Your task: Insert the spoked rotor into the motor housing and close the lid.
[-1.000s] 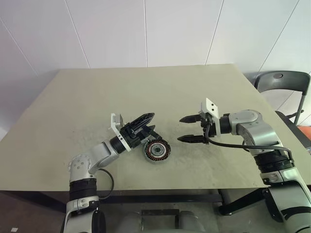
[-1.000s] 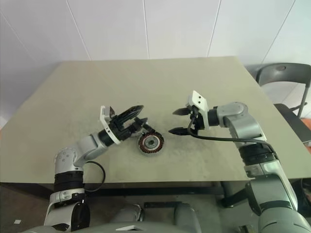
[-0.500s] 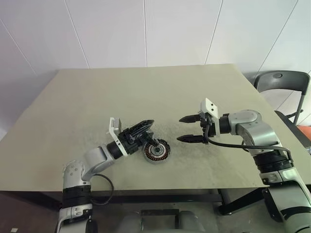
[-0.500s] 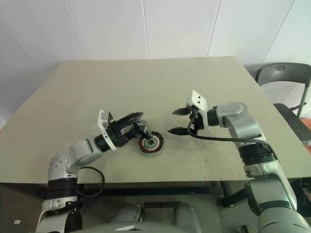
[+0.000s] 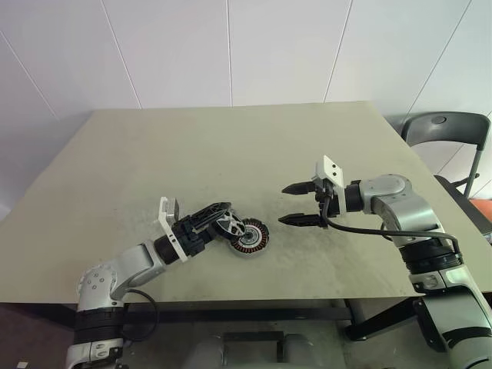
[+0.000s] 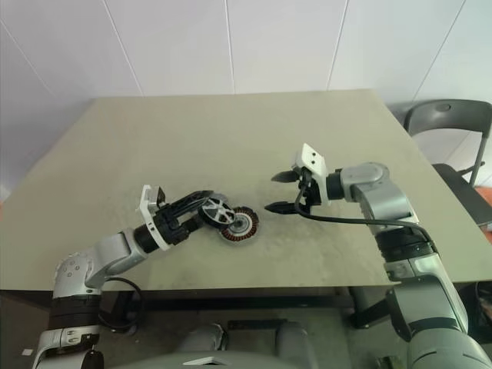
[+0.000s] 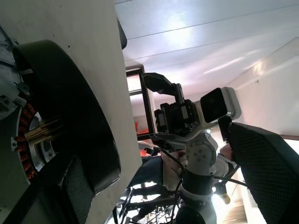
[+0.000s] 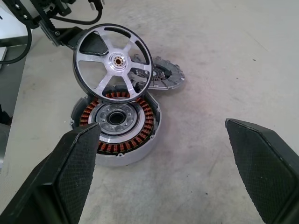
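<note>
Rotor (image 8: 114,61) tilted on housing (image 8: 117,125), unlabelled.

Both arms are built of rounded silver-grey shells joined by black rings, with a black cylindrical wrist section ahead of each forearm. The left gripper (image 5: 217,217) and the right gripper (image 5: 298,204) each carry two black tapered fingers; seen close in the right wrist view, a finger (image 8: 73,173) has a fine cross-hatched, mesh-like pad surface. Just behind each pair of jaws sits a small white angled bracket (image 5: 331,168), the left arm's bracket (image 5: 164,210) likewise white with small holes. A black cable (image 5: 361,228) loops from behind the right jaws back along the forearm; another black cable (image 5: 143,301) curls by the left arm's elbow.
</note>
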Available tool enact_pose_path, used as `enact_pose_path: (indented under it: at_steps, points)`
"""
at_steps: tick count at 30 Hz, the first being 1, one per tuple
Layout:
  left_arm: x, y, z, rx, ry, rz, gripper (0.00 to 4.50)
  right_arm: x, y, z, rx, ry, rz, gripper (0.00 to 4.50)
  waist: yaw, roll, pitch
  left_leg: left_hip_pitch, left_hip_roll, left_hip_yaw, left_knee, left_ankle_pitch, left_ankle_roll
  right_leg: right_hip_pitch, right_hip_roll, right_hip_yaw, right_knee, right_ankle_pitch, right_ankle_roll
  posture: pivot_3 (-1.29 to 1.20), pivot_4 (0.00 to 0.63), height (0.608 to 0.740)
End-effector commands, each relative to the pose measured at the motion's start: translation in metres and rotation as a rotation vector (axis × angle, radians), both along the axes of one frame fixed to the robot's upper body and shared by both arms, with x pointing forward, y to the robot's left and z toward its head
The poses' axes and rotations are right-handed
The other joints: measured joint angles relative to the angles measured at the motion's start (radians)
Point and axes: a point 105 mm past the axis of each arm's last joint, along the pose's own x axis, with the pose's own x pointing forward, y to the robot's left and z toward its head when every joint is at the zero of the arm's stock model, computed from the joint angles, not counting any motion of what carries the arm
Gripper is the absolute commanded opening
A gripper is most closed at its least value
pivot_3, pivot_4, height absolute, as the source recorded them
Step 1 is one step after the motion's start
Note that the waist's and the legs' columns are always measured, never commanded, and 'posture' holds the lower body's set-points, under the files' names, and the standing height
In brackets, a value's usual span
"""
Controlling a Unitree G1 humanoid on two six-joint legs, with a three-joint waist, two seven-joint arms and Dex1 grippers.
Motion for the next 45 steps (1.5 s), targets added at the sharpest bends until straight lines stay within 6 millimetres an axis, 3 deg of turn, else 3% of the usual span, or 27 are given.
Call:
enact_pose_path:
  at_steps: [1,9,15,19,29,35,39,45]
  points:
    - [0.010,-0.001,0.016,-0.057,-0.070,0.016,4.46,0.002,0.004,0.010,0.009,-0.044,0.020,4.50,0.000,0.000,0.000,0.000,0.000,0.000,0.000,0.000,0.000,0.000,0.000,0.000,0.000,0.000,0.000,0.00,0.000,0.740]
    - [0.033,-0.040,0.053,-0.063,-0.174,-0.068,4.46,0.001,0.006,0.013,0.012,-0.049,0.020,4.50,0.004,0.000,0.000,-0.001,0.000,0.000,0.000,0.000,0.000,0.001,0.000,0.000,-0.001,0.000,0.000,0.00,0.000,0.740]
    - [0.031,-0.067,0.063,0.115,-0.227,-0.167,4.46,0.001,0.006,0.013,0.009,-0.050,0.017,4.50,-0.006,-0.001,0.000,0.000,0.000,0.000,0.000,0.000,0.000,0.000,0.000,0.000,-0.001,0.002,0.004,0.00,0.000,0.740]
    - [0.030,-0.063,0.062,0.149,-0.224,-0.165,4.46,0.000,0.008,0.012,0.013,-0.048,0.019,4.50,-0.004,-0.001,0.000,0.000,0.000,0.000,0.000,0.000,0.000,0.000,0.000,0.000,0.000,0.002,0.004,0.00,0.000,0.740]
    - [0.023,-0.057,0.027,0.240,-0.150,-0.179,4.46,0.001,0.009,0.010,0.015,-0.047,0.014,4.50,-0.001,-0.001,0.000,0.000,0.000,0.000,0.000,0.000,0.000,0.000,0.000,0.000,0.000,0.002,0.004,0.00,0.000,0.740]
    - [0.039,-0.066,0.045,0.217,-0.206,-0.150,4.46,-0.001,0.013,0.010,0.038,-0.033,0.016,4.50,0.001,-0.001,0.000,0.000,0.000,0.000,0.001,0.000,0.000,0.000,0.000,0.000,0.000,0.002,0.004,0.00,0.000,0.740]
    - [0.043,-0.070,0.046,0.239,-0.224,-0.167,4.46,-0.001,0.012,0.007,0.032,-0.033,0.010,4.50,-0.003,-0.001,0.000,0.000,0.000,0.001,0.000,0.000,0.000,0.000,0.000,0.000,-0.001,0.002,0.004,0.00,0.000,0.740]
    - [0.041,-0.055,0.052,0.225,-0.255,-0.140,4.46,-0.001,0.009,0.004,0.025,-0.035,-0.004,4.50,-0.005,-0.001,0.000,0.000,0.000,0.001,-0.001,0.000,0.000,-0.001,0.000,0.000,0.000,0.003,0.004,0.00,0.000,0.740]
